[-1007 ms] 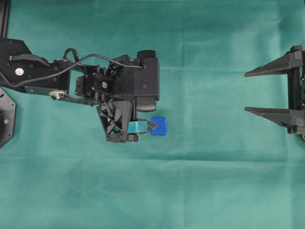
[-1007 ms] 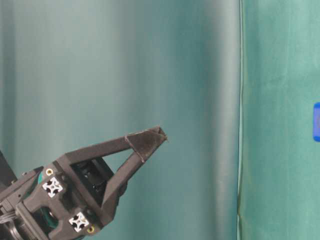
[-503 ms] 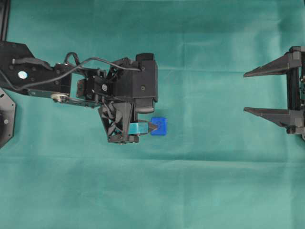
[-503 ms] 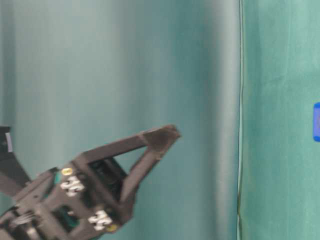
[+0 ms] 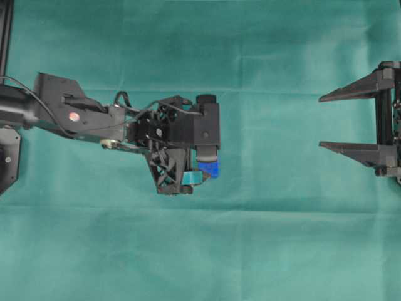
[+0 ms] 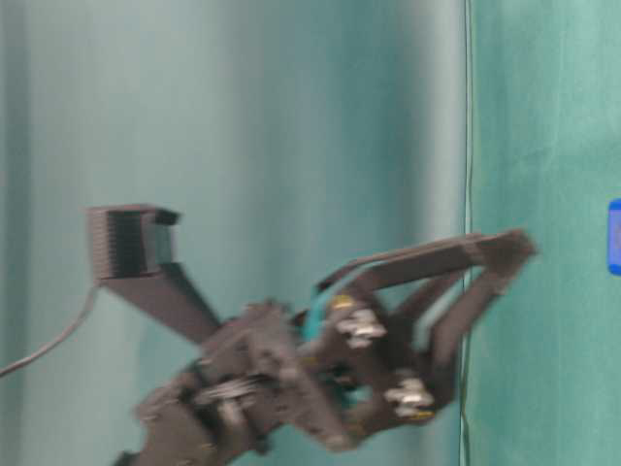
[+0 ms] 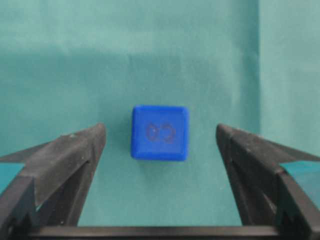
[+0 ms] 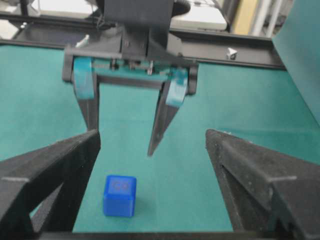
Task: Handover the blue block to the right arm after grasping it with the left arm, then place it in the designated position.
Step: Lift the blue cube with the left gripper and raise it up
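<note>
The blue block (image 7: 160, 132) rests on the green cloth, a small cube with a faint mark on top. My left gripper (image 7: 160, 131), its fingers (image 8: 170, 95) banded in teal, points down over it. Its jaws are open and stand apart from the block on both sides. From overhead the left gripper (image 5: 199, 164) hides part of the block (image 5: 211, 168). In the right wrist view the block (image 8: 120, 195) sits low and left of centre. My right gripper (image 5: 321, 122) stands open and empty at the right edge, far from the block. I cannot make out the designated position.
Green cloth (image 5: 282, 238) covers the whole table. A black frame rail (image 8: 235, 55) runs along the far side behind the left arm. In the table-level view the left gripper (image 6: 485, 267) is blurred near the cloth's edge, and the block (image 6: 615, 236) shows at the right border.
The left arm has lowered its gripper towards the block, jaws still open. The block and the right arm have not moved.
</note>
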Controlling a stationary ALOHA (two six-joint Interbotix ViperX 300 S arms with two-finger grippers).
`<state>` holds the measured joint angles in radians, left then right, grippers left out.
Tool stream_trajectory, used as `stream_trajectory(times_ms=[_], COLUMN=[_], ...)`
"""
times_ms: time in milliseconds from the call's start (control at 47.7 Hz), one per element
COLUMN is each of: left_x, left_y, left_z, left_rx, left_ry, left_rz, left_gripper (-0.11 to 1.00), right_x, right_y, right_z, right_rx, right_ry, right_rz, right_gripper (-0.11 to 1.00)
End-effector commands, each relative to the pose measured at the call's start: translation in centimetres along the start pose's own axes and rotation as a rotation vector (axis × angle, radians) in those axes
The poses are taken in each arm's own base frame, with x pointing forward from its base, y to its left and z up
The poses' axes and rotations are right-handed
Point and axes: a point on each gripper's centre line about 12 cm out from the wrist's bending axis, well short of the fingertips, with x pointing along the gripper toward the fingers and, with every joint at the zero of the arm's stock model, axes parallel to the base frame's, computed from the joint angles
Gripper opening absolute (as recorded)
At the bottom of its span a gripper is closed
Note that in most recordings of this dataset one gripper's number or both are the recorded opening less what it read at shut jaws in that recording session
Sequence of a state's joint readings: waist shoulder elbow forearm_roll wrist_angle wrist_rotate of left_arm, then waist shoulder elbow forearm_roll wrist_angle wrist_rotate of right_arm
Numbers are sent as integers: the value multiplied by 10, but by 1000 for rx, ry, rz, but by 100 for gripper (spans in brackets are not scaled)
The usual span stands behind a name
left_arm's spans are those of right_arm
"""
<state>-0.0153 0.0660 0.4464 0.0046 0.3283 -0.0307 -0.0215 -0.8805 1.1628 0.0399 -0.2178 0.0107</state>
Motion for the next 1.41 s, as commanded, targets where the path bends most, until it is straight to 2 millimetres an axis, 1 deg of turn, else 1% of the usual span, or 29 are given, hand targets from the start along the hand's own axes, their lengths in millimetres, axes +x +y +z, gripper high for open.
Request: stream_trajectory(times_ms=[0,126,398,797,923,1091,1133,1174,1321,1342,1384], left_x=[2,12,28,59,62,62,62,62,61,61,61], left_y=[-1,-1,-5,-5,-5,-4,-4,-4,-4,-4,-4], left_z=[4,-2,-9,-31,-34,-30,-30,-31,-33,-32,-32], left_rx=[1,-2,5,2,2,-2,-2,-2,-2,-2,-2], left_ry=[-29,-12,-7,51,59,45,45,46,52,49,49], left_rz=[-3,-3,-9,-8,-7,-7,-7,-7,-6,-7,-7], left_gripper=[100,100,100,100,100,99,95,88,48,46,46], right_x=[2,3,4,4,5,5,4,4,4,4,4], right_y=[0,0,0,0,0,0,0,0,0,0,0], right_z=[9,8,6,5,4,5,5,5,5,5,6], right_rx=[-3,-3,-3,-3,-3,-3,-3,-3,-3,-3,-3], right_ry=[-20,-18,-8,-6,-3,-2,-5,-5,-3,-5,-6], right_rz=[0,0,-1,-1,-1,-1,-1,-1,-1,-1,-1], right_gripper=[93,93,93,93,93,93,93,93,93,93,93])
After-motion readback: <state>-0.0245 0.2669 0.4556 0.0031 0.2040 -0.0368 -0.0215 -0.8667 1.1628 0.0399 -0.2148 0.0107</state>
